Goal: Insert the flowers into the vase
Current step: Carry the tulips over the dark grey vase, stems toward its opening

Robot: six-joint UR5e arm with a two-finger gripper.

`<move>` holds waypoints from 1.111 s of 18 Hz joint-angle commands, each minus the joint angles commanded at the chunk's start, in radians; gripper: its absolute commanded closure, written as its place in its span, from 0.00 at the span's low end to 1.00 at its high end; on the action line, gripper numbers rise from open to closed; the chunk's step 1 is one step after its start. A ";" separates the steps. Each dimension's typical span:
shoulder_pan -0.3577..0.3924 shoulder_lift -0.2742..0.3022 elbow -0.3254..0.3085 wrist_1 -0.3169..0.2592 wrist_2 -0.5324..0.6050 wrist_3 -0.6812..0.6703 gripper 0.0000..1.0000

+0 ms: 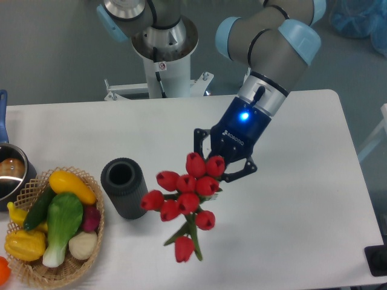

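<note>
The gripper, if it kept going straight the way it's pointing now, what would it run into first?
The gripper points down-left in the image, straight into the flowers at its fingertips. Whether it holds them, or reaches the table beyond, is unclear.

the flowers (186, 196) were a bunch of red tulip buds on green stems with green leaves, the heads spread toward the vase, one bud low at the stem end. the vase (124, 188), dark grey and ribbed, stood upright just left of them, its round mouth open.
</note>
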 joint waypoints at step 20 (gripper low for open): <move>-0.023 0.172 -0.190 -0.009 -0.275 0.040 1.00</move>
